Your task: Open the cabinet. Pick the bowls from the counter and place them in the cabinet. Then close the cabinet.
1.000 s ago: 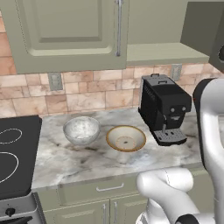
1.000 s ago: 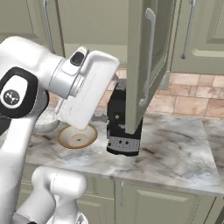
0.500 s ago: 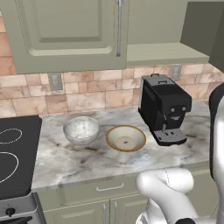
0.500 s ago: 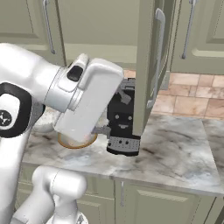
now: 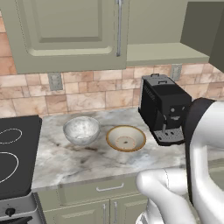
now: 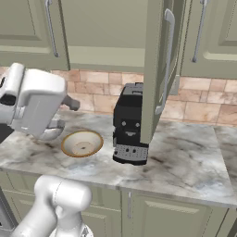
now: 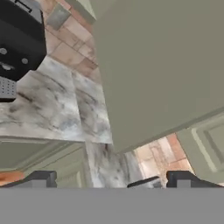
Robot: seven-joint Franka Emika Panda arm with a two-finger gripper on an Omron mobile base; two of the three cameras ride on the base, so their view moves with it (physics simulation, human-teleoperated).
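Jaws wide apart — empty — near the cabinet (image 7: 162,65) door.

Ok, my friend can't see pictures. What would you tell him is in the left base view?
Two bowls sit side by side on a marble counter: a speckled grey bowl and a tan bowl to its right. A black coffee machine stands further right, under a green wall cabinet whose right door is open.

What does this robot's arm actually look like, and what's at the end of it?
The arm is built of rounded, glossy white shells, chunky like thick pipe, with dark bands at the joints. The gripper ends in two small dark, blocky fingertips. No cables are visible.
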